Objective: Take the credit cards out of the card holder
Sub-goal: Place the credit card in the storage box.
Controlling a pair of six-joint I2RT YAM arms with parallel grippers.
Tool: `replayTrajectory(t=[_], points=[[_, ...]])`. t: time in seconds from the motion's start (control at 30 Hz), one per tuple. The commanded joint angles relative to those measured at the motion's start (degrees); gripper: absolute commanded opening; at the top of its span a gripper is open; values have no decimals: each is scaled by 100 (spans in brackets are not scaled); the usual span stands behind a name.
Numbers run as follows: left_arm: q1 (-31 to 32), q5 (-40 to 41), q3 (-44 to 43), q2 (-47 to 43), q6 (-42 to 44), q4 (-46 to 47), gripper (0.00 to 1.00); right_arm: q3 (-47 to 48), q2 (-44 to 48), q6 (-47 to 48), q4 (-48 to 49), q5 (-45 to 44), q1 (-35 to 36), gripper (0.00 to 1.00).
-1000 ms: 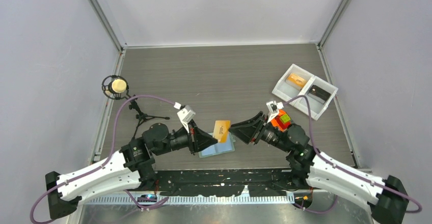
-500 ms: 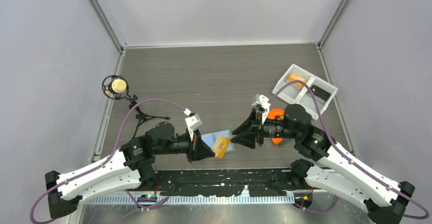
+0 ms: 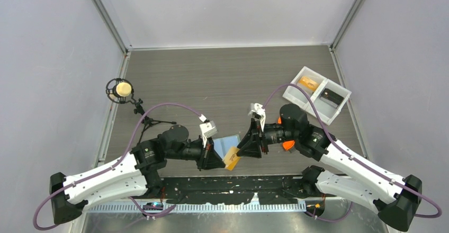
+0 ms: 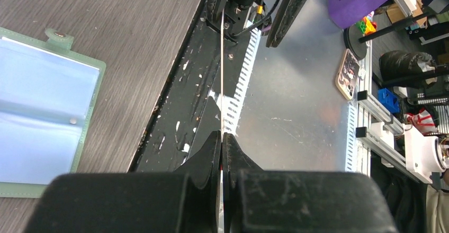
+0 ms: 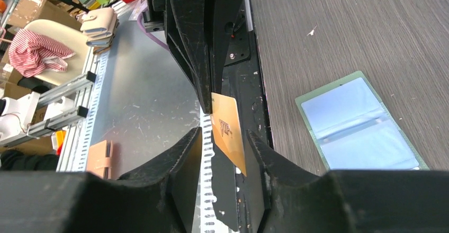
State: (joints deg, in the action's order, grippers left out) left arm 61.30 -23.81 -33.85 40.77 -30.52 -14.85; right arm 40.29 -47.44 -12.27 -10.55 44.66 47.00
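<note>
The card holder (image 3: 226, 142) lies open on the table between the arms, sage-green rim with pale blue pockets; it also shows in the left wrist view (image 4: 45, 122) and the right wrist view (image 5: 360, 124). My left gripper (image 3: 222, 160) is shut on an orange credit card (image 3: 232, 157), held above the table's near edge; in its wrist view the card (image 4: 222, 58) shows edge-on. My right gripper (image 3: 241, 149) is open, its fingers on either side of the card (image 5: 229, 132) without closing on it.
A white two-compartment tray (image 3: 316, 93) at the back right holds an orange card and a dark card. An orange object (image 3: 287, 144) lies under the right arm. A small stand with a round head (image 3: 124, 90) is at the left. A black strip (image 3: 238, 182) runs along the near edge.
The left gripper carried the orange card toward the near edge. The right arm moved toward the near edge, bringing its open fingers around the card.
</note>
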Motion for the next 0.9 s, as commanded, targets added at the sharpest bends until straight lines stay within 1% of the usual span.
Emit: replayTrajectory(t=[0.0,0.03,0.1,0.17,0.2,0.23,0.27,0.4,0.43,0.47,0.5,0.57,0.6,0.63,0.67,0.73,0.87], points=[[-32,-203,-257,53,124,123,0,35,-62,127,293,273,-25,38],[-35,-198,-257,62,125,118,0,25,-63,128,309,311,-25,34],[-36,-156,-255,58,141,102,0,1,-74,92,382,342,-20,15],[-35,-77,-256,47,167,75,0,-26,-117,29,474,394,-24,7],[-32,-34,-260,37,192,52,0,-38,-130,-28,509,422,-24,6],[-30,39,-277,29,218,0,4,-63,-146,-68,582,408,-24,6],[-37,199,-299,9,237,-69,11,-60,-149,-156,607,312,-25,5],[-38,765,-385,-116,421,-456,44,-24,-128,-314,633,-115,-88,5],[-39,976,-404,-148,477,-630,50,0,-122,-371,633,-177,-113,5],[-43,1216,-438,-166,530,-764,60,11,-111,-398,633,-309,-181,5],[-41,1453,-473,-183,578,-920,67,44,-109,-442,624,-371,-226,5],[-39,1927,-515,-204,665,-1148,81,62,-96,-506,607,-544,-422,5],[-41,2144,-525,-206,699,-1241,90,64,-80,-545,603,-669,-601,5],[-47,2390,-545,-210,717,-1334,97,66,-72,-618,590,-722,-708,5],[-40,2621,-559,-216,729,-1438,99,71,-66,-658,565,-834,-938,5],[-39,3051,-581,-229,749,-1598,100,97,-57,-736,485,-1062,-1265,5],[-39,3996,-684,-266,787,-1938,100,76,12,-895,401,-2036,-1891,5]])
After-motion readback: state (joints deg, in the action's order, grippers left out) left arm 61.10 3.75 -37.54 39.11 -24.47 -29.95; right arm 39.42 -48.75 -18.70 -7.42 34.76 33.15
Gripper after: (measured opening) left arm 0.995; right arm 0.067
